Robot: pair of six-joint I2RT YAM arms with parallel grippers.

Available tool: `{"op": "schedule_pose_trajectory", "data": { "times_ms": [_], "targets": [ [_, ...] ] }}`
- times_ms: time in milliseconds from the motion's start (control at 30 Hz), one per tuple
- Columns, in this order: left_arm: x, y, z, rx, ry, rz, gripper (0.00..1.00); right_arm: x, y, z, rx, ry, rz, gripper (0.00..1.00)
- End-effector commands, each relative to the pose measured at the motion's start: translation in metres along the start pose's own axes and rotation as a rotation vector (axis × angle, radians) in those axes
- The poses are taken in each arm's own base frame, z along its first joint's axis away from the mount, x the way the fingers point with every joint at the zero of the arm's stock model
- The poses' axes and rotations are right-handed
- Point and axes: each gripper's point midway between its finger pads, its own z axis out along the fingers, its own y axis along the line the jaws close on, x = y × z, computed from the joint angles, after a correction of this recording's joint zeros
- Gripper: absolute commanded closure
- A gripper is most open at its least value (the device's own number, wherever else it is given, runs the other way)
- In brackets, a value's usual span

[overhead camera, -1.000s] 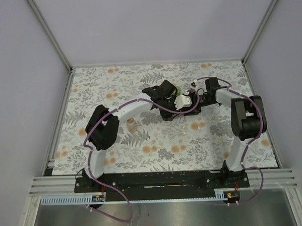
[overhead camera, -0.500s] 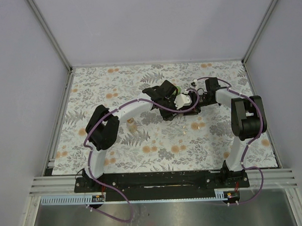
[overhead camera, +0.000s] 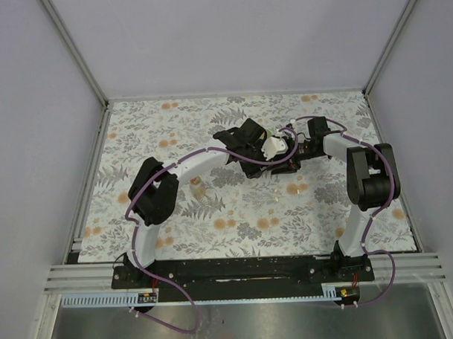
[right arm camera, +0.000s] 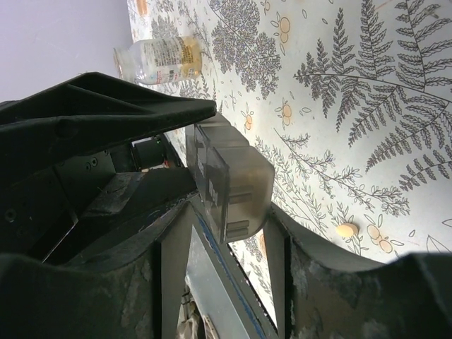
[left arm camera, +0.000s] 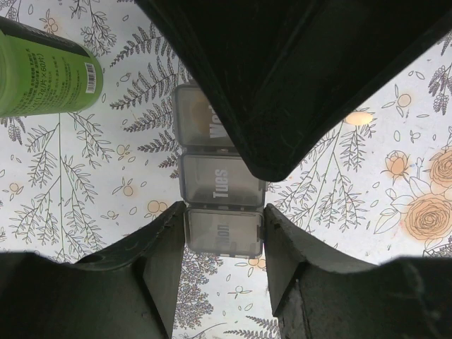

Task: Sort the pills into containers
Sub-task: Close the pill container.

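Observation:
A smoky translucent weekly pill organizer (left arm camera: 219, 185), lids marked Mon, Tues and Wed, is held above the floral table between both grippers. My left gripper (left arm camera: 224, 220) is shut on its Mon end. My right gripper (right arm camera: 233, 220) is partly open around the other end (right arm camera: 236, 180) and hides the remaining lids in the left wrist view. In the top view the two grippers (overhead camera: 260, 150) (overhead camera: 287, 146) meet at the table's middle back, with the organizer (overhead camera: 274, 146) between them. Loose pale pills lie on the table (left arm camera: 359, 118) (right arm camera: 346, 229) (overhead camera: 275, 198).
A green bottle (left arm camera: 46, 74) lies just behind the grippers; it also shows in the top view (overhead camera: 267, 134). A small clear bottle with yellowish contents (overhead camera: 199, 188) stands left of centre and shows in the right wrist view (right arm camera: 159, 60). Grey walls enclose the table.
Both grippers, with the organizer between them, have barely moved. The bottles and loose pills have not moved.

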Motion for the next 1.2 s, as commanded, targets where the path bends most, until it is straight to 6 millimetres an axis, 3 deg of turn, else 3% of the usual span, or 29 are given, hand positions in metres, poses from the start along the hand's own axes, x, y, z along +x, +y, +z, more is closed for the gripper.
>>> {"op": "schedule_pose_trajectory", "data": {
  "times_ms": [0,300,600,1000,1167],
  "targets": [
    [-0.047,0.006,-0.037,-0.041,-0.158,0.021,1.00,0.001,0.013,0.000,-0.052,0.008,-0.010,0.46],
    [-0.043,0.000,-0.036,-0.023,-0.152,0.027,1.00,0.001,0.016,-0.001,-0.067,0.007,-0.018,0.53],
    [-0.036,-0.008,-0.035,0.007,-0.155,0.034,1.00,0.001,0.023,-0.002,-0.108,0.014,-0.028,0.46],
    [-0.031,-0.011,-0.036,0.010,-0.151,0.029,1.00,0.002,0.025,-0.003,-0.129,0.018,-0.030,0.53],
    [-0.030,-0.010,-0.037,0.004,-0.156,0.028,1.00,0.002,0.026,-0.005,-0.146,0.015,-0.029,0.49]
  ]
}}
